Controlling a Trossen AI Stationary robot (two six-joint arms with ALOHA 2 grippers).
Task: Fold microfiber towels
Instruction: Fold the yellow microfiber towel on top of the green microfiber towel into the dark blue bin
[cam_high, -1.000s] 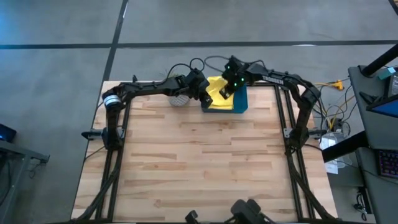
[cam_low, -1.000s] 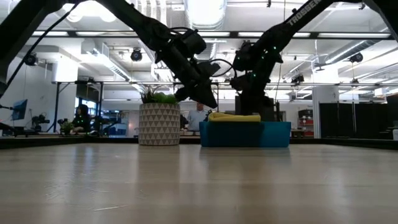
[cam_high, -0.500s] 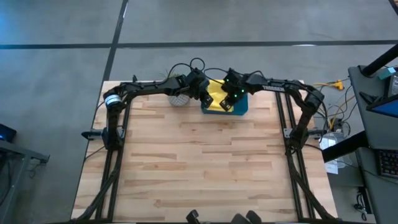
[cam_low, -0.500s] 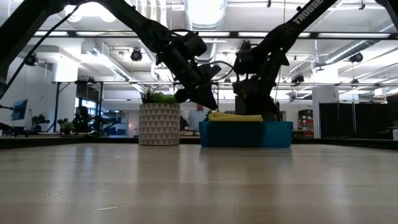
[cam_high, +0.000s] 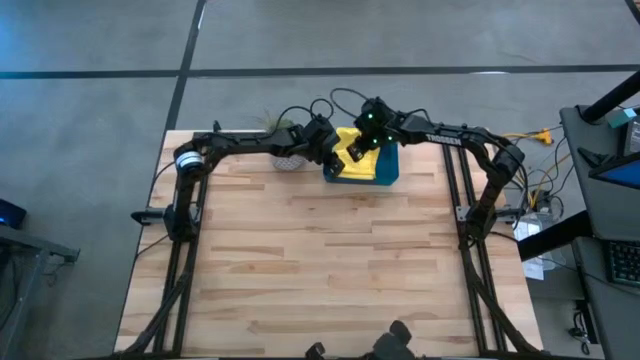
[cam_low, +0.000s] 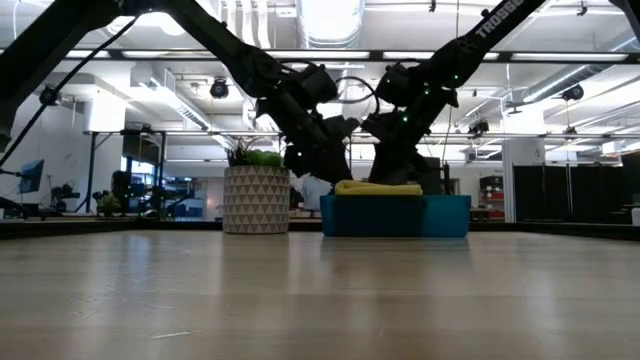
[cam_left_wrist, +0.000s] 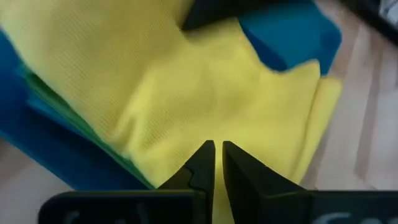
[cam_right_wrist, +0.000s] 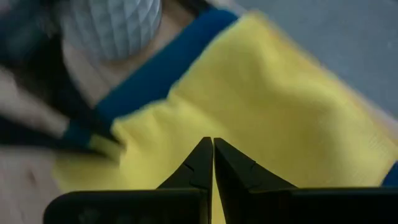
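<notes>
A yellow towel (cam_high: 352, 152) lies on top of a stack in the teal-blue tray (cam_high: 386, 168) at the table's far edge. It also shows in the low view (cam_low: 378, 187). A green layer (cam_left_wrist: 73, 119) peeks out under it. The other towels are hidden. My left gripper (cam_high: 335, 150) hangs over the towel's left part, its fingers (cam_left_wrist: 217, 158) shut but for a thin slit. My right gripper (cam_high: 364, 140) hangs over the towel's far part with shut fingers (cam_right_wrist: 212, 155). My left gripper points slanting down at the yellow towel (cam_left_wrist: 186, 93) from the table's left; I cannot tell whether its tips touch the cloth. My right gripper points slanting down at the towel (cam_right_wrist: 249, 106) from the far right; I cannot tell whether it touches it.
A white patterned planter (cam_high: 288, 158) with a green plant stands just left of the tray, under the left arm; it also shows in the low view (cam_low: 256, 198). The wooden table (cam_high: 330, 260) stretches toward the near edge.
My left gripper has gone a little down and toward the tray, over the yellow towel. My right gripper has swung toward the tray's near side and back toward its far side. The towel lies as before.
</notes>
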